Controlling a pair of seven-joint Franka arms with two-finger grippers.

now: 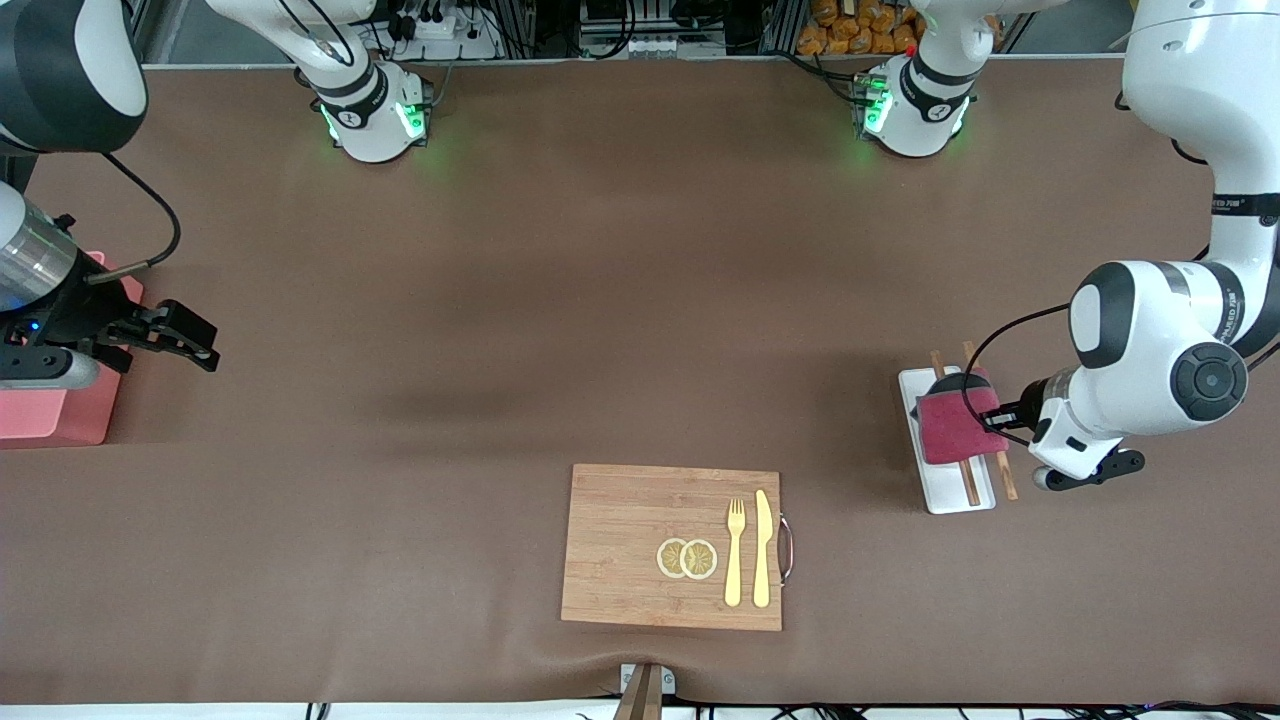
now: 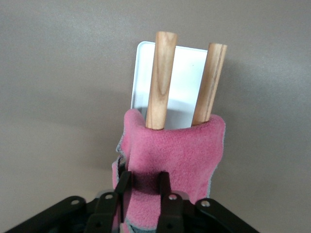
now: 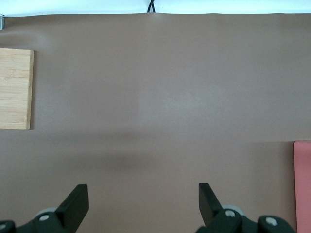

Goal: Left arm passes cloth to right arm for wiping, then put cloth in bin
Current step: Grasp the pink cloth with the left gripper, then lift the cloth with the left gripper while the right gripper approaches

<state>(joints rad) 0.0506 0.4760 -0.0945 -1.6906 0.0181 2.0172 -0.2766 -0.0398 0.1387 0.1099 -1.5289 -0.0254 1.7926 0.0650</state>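
Left gripper (image 2: 143, 194) closing on cloth (image 2: 180, 150) edge, cloth draped over tray (image 2: 182, 68) rods. Right gripper (image 1: 190, 340) gaping wide, waiting beside bin (image 1: 55, 415), well apart at bench's right-arm end.

The front camera hangs high above the table (image 1: 600, 300) and looks down at me from across it, so my two bases stand along the upper edge of its picture. It sees almost the whole brown surface, from one end to the other.

The camera on my left wrist sits very close over the white tray (image 2: 167, 77) near my left arm's end of the table, looking along my fingers (image 2: 165, 194) at the cloth (image 2: 180, 150). The front view shares this tray (image 1: 935, 495) and cloth (image 1: 950, 425).

The camera on my right wrist looks across bare table toward the front edge. It catches a corner of the wooden board (image 3: 14, 87), which the front view shows whole (image 1: 640, 545), and an edge of the bin (image 3: 302, 184), also shared (image 1: 50, 415).
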